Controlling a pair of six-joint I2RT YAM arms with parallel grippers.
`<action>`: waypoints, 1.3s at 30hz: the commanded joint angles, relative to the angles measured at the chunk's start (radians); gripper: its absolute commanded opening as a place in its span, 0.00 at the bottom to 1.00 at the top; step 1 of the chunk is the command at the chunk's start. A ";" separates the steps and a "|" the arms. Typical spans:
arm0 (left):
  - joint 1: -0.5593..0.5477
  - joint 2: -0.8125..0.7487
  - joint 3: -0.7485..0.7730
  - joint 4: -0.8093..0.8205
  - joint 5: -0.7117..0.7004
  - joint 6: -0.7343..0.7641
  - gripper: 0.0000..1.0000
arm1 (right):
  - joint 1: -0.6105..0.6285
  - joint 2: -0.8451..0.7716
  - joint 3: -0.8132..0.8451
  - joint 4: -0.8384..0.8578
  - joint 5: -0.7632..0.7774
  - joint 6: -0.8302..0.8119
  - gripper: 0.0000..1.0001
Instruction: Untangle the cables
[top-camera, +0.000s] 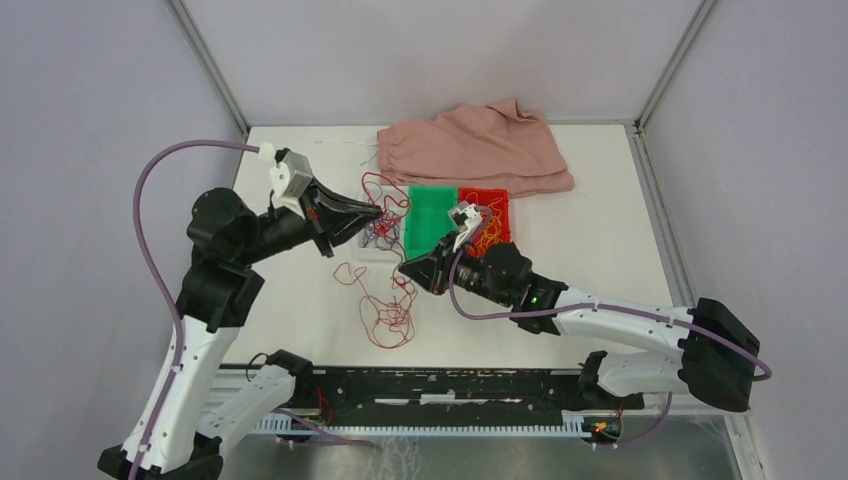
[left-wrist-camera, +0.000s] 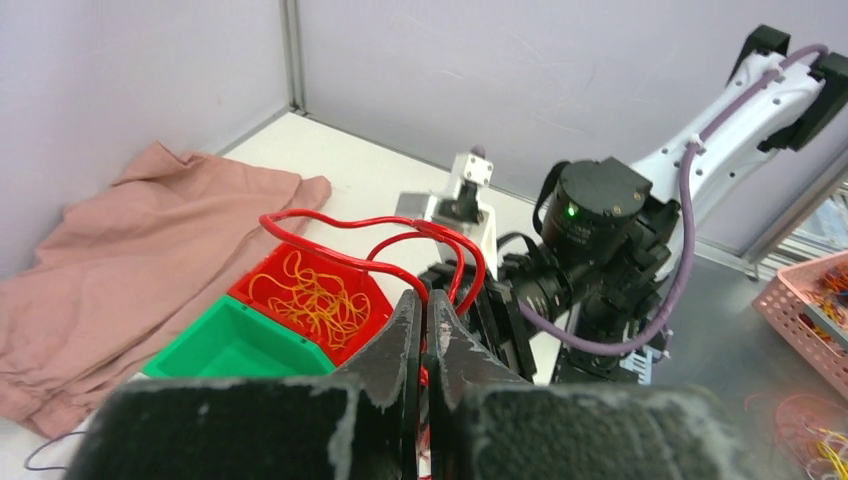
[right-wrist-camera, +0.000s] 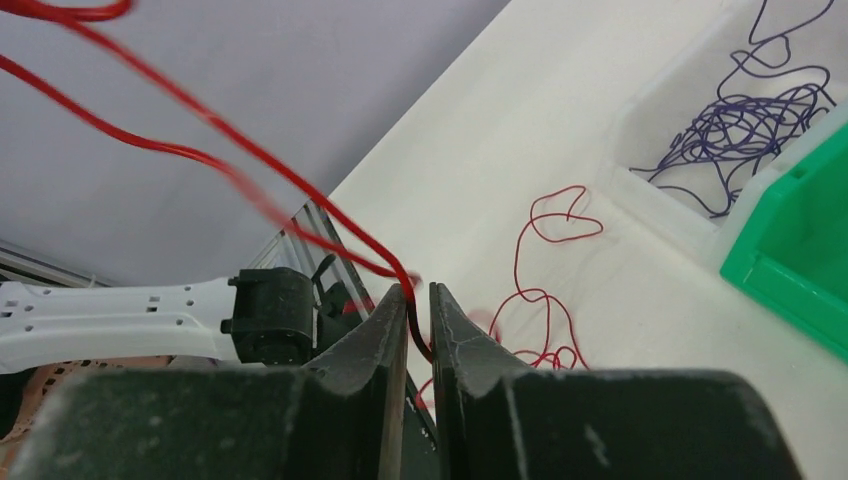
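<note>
The red cable (top-camera: 386, 318) lies in loose loops on the white surface (top-camera: 600, 240) in front of the bins, and part of it rises off the surface to both arms. We see the left jaws (left-wrist-camera: 424, 298) pressed fully together on it, with red loops arching above their tips. In the right wrist view, the cable (right-wrist-camera: 250, 160) runs down into the narrow slit between the right jaws (right-wrist-camera: 420, 290), which are almost closed. We cannot tell whether they pinch it. The purple cable (right-wrist-camera: 745, 140) sits bunched in a clear tray (right-wrist-camera: 650, 200), beside a green bin (top-camera: 432, 192). The yellow cable (left-wrist-camera: 310, 295) fills the red bin (left-wrist-camera: 258, 272). A pink cloth (top-camera: 480, 145) lies behind the bins.
</note>
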 joint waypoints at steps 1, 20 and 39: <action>0.001 0.013 0.106 0.084 -0.040 0.013 0.03 | -0.002 0.002 -0.029 -0.004 -0.045 0.026 0.20; 0.001 0.014 0.133 0.001 0.021 0.040 0.03 | -0.002 -0.209 0.041 -0.239 0.025 -0.188 0.75; 0.002 -0.026 0.048 -0.159 0.183 0.123 0.04 | -0.031 -0.144 0.356 -0.136 -0.251 -0.167 0.85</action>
